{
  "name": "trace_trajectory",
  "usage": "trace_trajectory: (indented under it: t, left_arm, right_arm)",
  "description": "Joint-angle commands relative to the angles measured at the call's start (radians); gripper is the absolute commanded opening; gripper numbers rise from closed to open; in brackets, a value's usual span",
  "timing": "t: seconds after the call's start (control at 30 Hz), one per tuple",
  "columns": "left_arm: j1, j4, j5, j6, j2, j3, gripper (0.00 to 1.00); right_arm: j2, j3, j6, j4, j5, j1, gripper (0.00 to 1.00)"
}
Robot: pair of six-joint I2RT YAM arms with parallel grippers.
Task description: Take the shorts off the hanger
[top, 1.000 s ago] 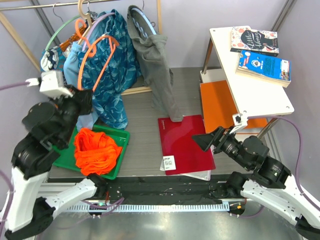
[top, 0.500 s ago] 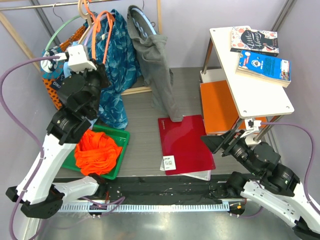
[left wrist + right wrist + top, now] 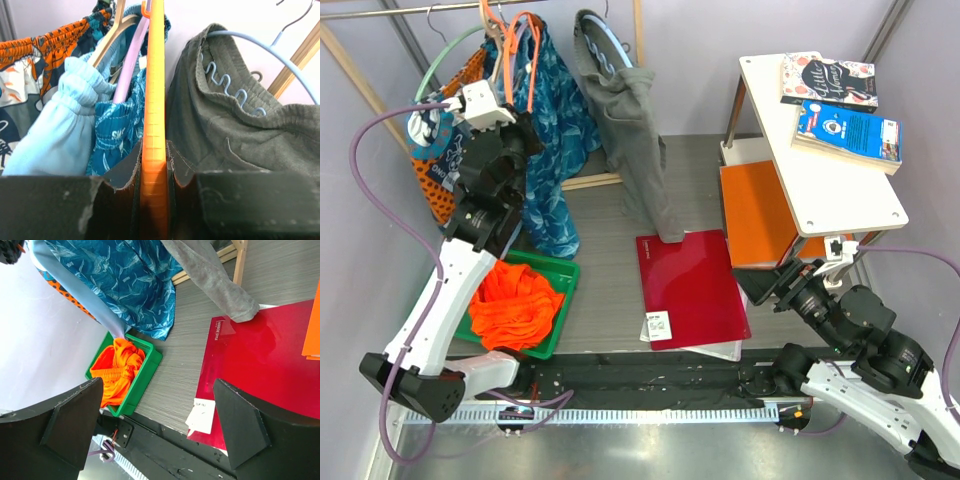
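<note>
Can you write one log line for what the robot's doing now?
shorts: off hanger, in green bin | hanger: bare | left gripper: shut on hanger | right gripper: open, empty

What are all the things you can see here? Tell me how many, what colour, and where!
orange shorts: one, bright orange, bunched in the bin
bin: one, green, front left of the table
hanger: one, orange, bare, up among the hanging clothes
patterned garment: one, blue, hanging at the back left
light-blue shorts: one, pale blue, hanging left of the hanger
grey trousers: one, grey, hanging at the back middle
folder: one, red, flat mid-table
shelf: one, white, on the right
books: two, a pale book and a blue book, on the shelf
sheet: one, orange, under the shelf
left tool: black, clamped on the hanger
right tool: black, open, empty, front right
</note>
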Motion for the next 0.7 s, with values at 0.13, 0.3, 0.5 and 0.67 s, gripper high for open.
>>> trace_trajectory:
  t: [0.13,0.3,0.5,0.67]
  left_arm:
    - [0.019,0.164,0.077,-0.071,0.040,0.005,0.00]
    - [0.021,0.157,0.108,-0.105,0.038,-0.003,0.00]
    - [0.019,0.161,0.094,-0.140,-0.038,-0.069,0.01]
    - [0.019,0.107,0.059,-0.152,-0.129,-0.103,0.01]
  right_arm:
    - [0.010,0.032,-0.023,-0.011,0.026,-0.002,0.96]
    - [-0.002,0.029,-0.016,-0.019,0.027,-0.002,0.96]
    - [-0.014,0.021,-0.004,-0.025,0.023,-0.002,0.96]
    - [-0.005,0.020,-0.003,-0.016,0.009,-0.002,0.96]
